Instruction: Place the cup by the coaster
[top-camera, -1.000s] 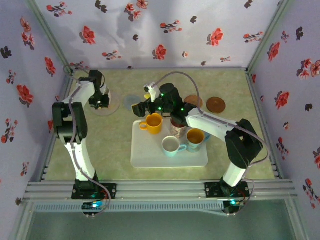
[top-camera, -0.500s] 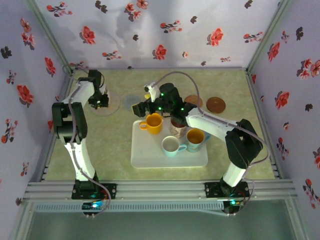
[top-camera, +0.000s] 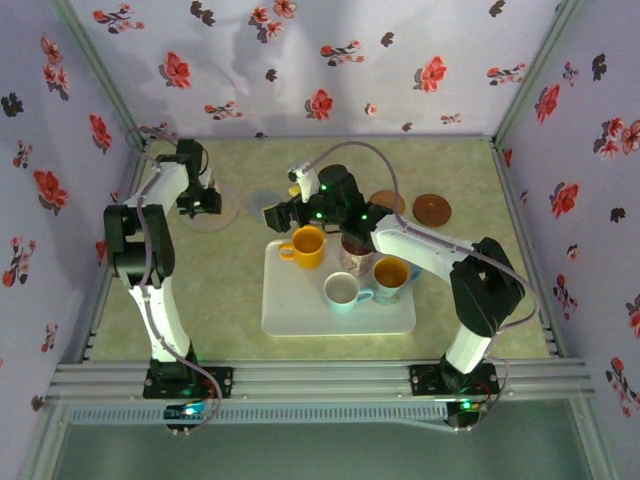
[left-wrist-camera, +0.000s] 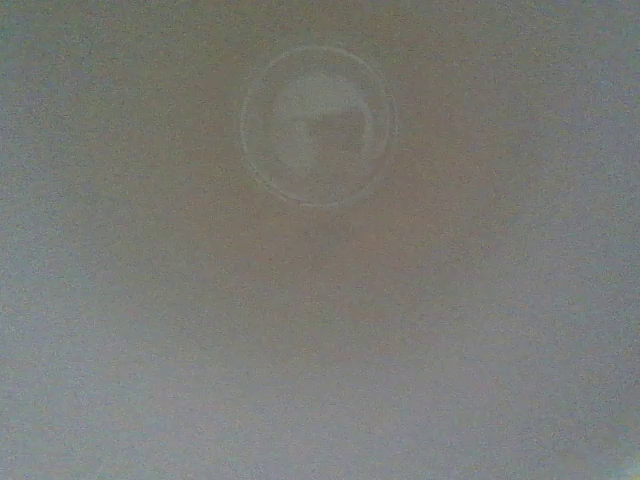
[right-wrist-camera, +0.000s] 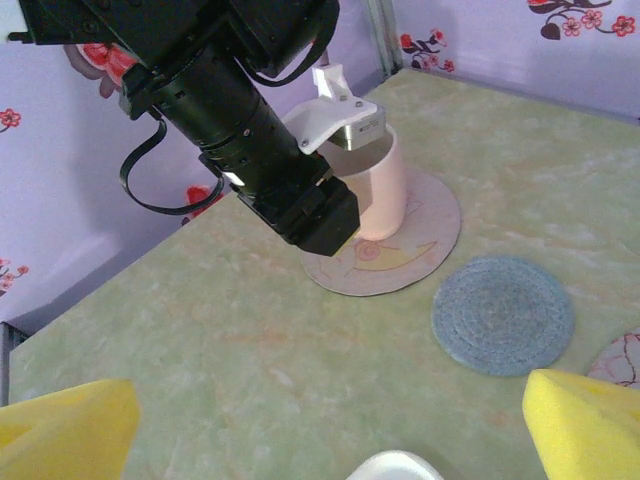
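At the desk's near middle, a white tray (top-camera: 290, 310) carrying an orange mug (top-camera: 307, 245), a white-lined mug (top-camera: 342, 288) and a yellow-lined mug (top-camera: 391, 272). Left of the tray, bare desk (top-camera: 215, 290) out to the left edge, broad and free.

Above the tray's far-left corner, the right hand (right-wrist-camera: 320, 425), gaping wide, yellow fingertips (right-wrist-camera: 62, 425) far apart, gripping nothing, aimed toward the far-left corner.

Farther on, a grey-blue coaster (right-wrist-camera: 503, 315) lying flat just right of the pale coaster (right-wrist-camera: 395, 262), parted from it by a thin strip of desk.

On the pale coaster, the pink cup (right-wrist-camera: 380, 190): upright, long axis vertical, mouth facing up, base within the coaster's rim. Set in the desk's far-left part, near the left edge.

Over the cup, the left hand (top-camera: 199, 205), reaching down from above, with its white camera mount at the cup's rim. About half open and still opening. Left wrist view hazy, with a faint ring (left-wrist-camera: 318, 125) too blurred to name.

Beyond, flowered walls (right-wrist-camera: 500, 40) close along the left and far edges, leaving little room behind the cup. Toward the far-right corner, a brown coaster (top-camera: 432, 208) on open desk.
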